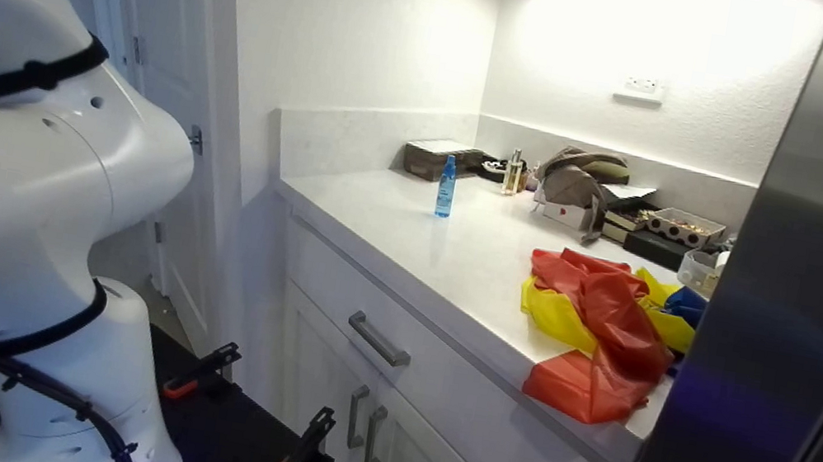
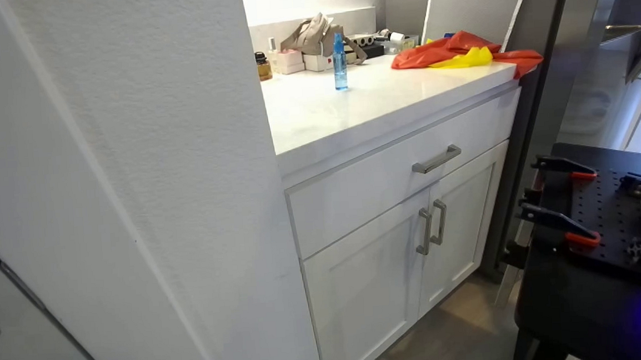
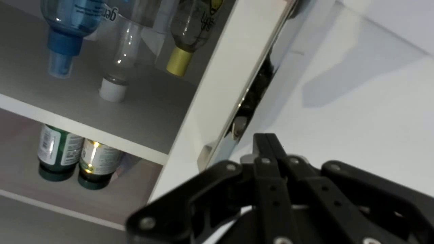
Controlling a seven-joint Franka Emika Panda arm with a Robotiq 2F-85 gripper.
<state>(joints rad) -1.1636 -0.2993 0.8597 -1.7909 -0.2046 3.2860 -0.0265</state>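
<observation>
In the wrist view my gripper (image 3: 265, 136) is shut, its two dark fingertips pressed together with nothing between them. Just left of it runs the white edge of a cabinet (image 3: 234, 57), with a small bracket-like piece (image 3: 204, 157) on it; I cannot tell whether the fingers touch anything. Behind that edge are a blue bottle (image 3: 65, 44), a clear bottle with a white cap (image 3: 113, 89) and a yellow-capped bottle (image 3: 179, 61), caps toward the picture's bottom. Two labelled jars (image 3: 59, 152) stand in another compartment. The gripper is outside both exterior views.
In both exterior views a blue spray bottle (image 1: 446, 191) stands upright on the white counter (image 1: 384, 197). Crumpled red and yellow fabric (image 1: 604, 330) hangs over its front edge. Boxes and a beige bag (image 2: 311, 36) sit at the back. A steel fridge (image 1: 794, 295) borders the counter.
</observation>
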